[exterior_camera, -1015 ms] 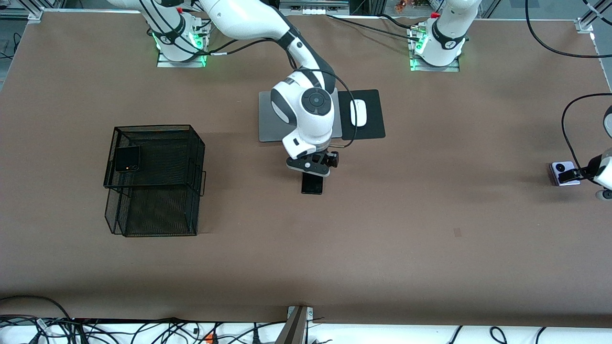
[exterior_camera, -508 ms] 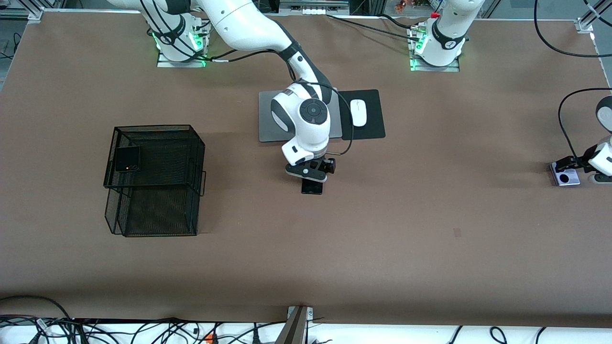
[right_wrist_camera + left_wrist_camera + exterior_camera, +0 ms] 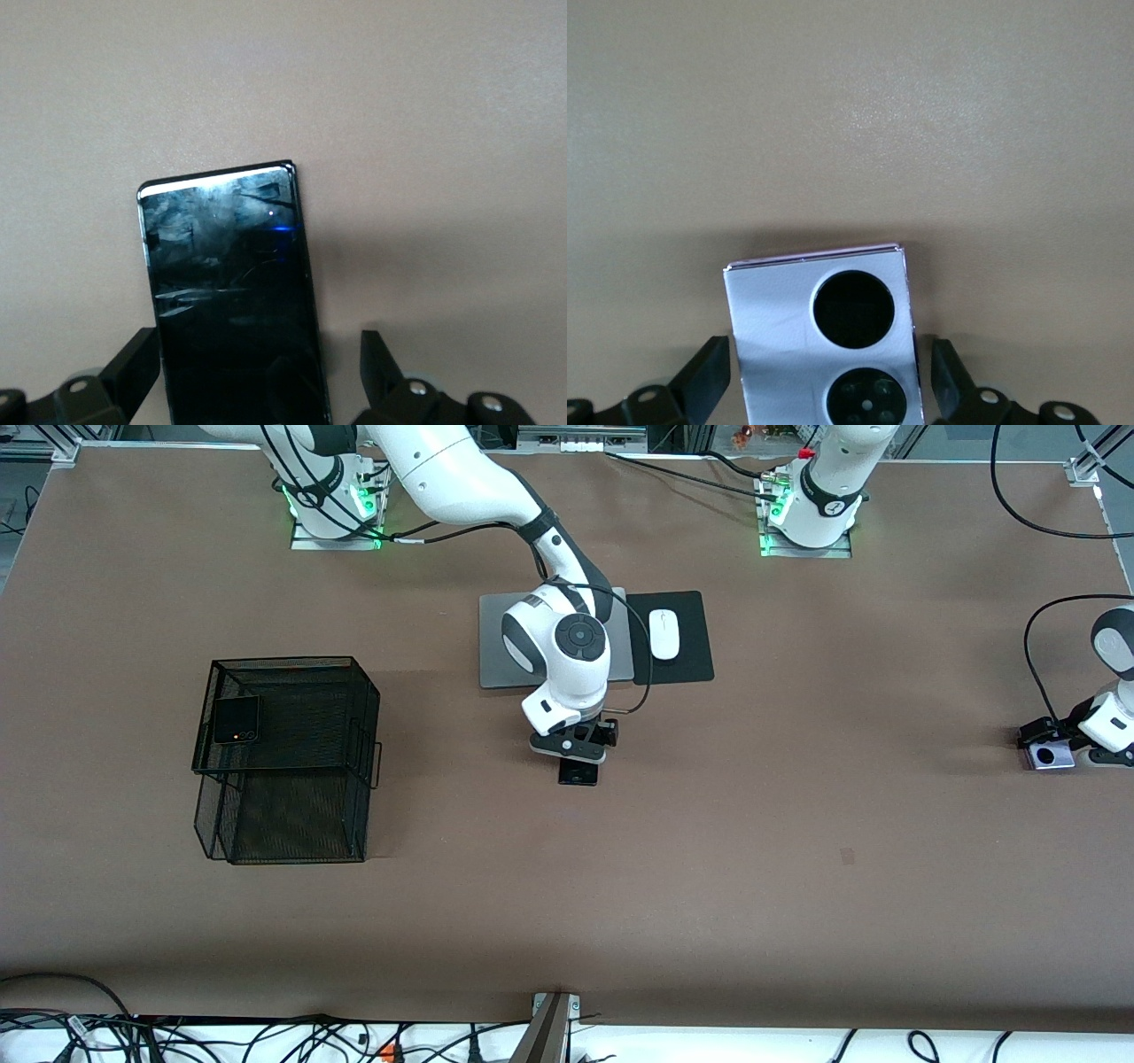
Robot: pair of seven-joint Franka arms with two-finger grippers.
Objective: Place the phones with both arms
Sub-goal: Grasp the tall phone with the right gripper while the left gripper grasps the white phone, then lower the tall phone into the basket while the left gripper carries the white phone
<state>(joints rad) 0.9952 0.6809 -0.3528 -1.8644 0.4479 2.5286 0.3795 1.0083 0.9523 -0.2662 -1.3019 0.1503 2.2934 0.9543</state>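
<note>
A long slim black phone (image 3: 580, 773) (image 3: 232, 292) lies on the table just nearer the front camera than the grey laptop. My right gripper (image 3: 572, 755) (image 3: 257, 372) is low over it, open, one finger on each long side, not touching. A white-lilac square phone (image 3: 1050, 755) (image 3: 819, 328) with two black circles lies at the left arm's end of the table. My left gripper (image 3: 1044, 737) (image 3: 828, 385) is open and straddles it. A black flip phone (image 3: 236, 719) rests on the top tier of the black mesh basket (image 3: 301, 815).
The grey laptop (image 3: 500, 660) lies partly under the right arm's wrist. Beside it, a white mouse (image 3: 664, 634) sits on a black pad (image 3: 695, 660). The mesh basket stands toward the right arm's end. Cables run along the table's edges.
The right gripper has come down lower over the slim black phone. The left gripper has slid over the lilac phone and now covers more of it. Both stay open.
</note>
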